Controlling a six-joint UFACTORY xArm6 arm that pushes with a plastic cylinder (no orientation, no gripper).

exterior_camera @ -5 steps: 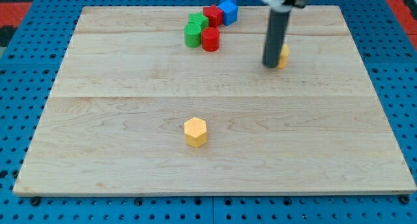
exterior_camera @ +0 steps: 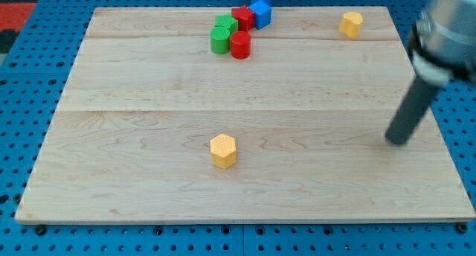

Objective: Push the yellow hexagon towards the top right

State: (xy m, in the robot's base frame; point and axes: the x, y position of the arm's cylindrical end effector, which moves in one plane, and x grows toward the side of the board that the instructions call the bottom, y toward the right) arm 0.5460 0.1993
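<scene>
The yellow hexagon (exterior_camera: 223, 150) lies on the wooden board (exterior_camera: 134, 137), a little below the middle and towards the view's left. My tip (exterior_camera: 399, 141) is moving just over the board near its right edge, far to the right of the hexagon and about level with it. A second yellow block (exterior_camera: 351, 24) sits near the board's top right corner.
A cluster sits at the top centre: two green blocks (exterior_camera: 222, 34), a red cylinder (exterior_camera: 239, 45), a red block (exterior_camera: 242, 18) and two blue blocks (exterior_camera: 260, 10). The board lies on a blue pegboard (exterior_camera: 22, 77).
My tip has moved from the upper right, beside the small yellow block, down to the right edge. That yellow block now lies higher, near the top right corner. The hexagon has not moved.
</scene>
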